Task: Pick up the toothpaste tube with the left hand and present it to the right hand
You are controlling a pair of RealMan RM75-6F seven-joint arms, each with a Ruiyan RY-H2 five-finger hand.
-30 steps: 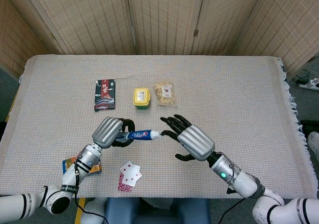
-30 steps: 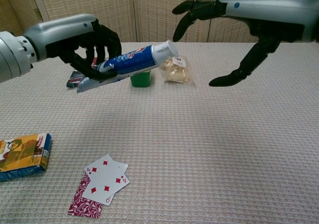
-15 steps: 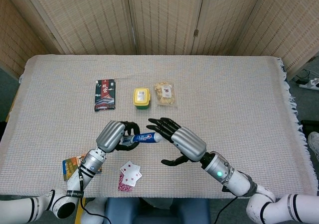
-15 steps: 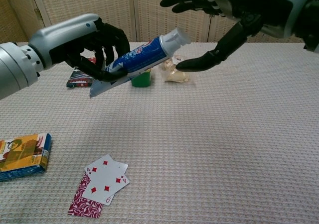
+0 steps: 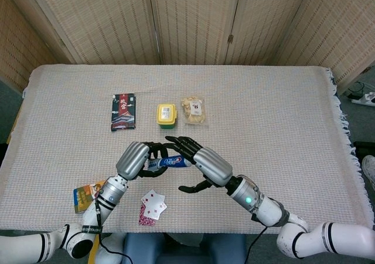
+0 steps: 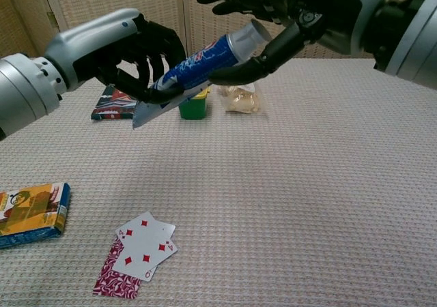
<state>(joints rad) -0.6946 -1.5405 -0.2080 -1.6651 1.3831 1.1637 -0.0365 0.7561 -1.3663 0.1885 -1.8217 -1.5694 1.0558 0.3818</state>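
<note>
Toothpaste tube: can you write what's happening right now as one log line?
left hand: holds toothpaste tube above table | right hand: open, fingers spread around cap end | handover: not finished

A blue-and-white toothpaste tube (image 6: 198, 65) with red lettering and a white cap is shown raised clear of the desk (image 6: 287, 184). It is tilted, with the cap end uppermost toward the right and the flat crimped tail lowest toward the left. Its lower half is gripped by the left robot hand (image 6: 126, 51); the cap end lies between the spread fingers and thumb of the right robot hand (image 6: 287, 10).
</note>
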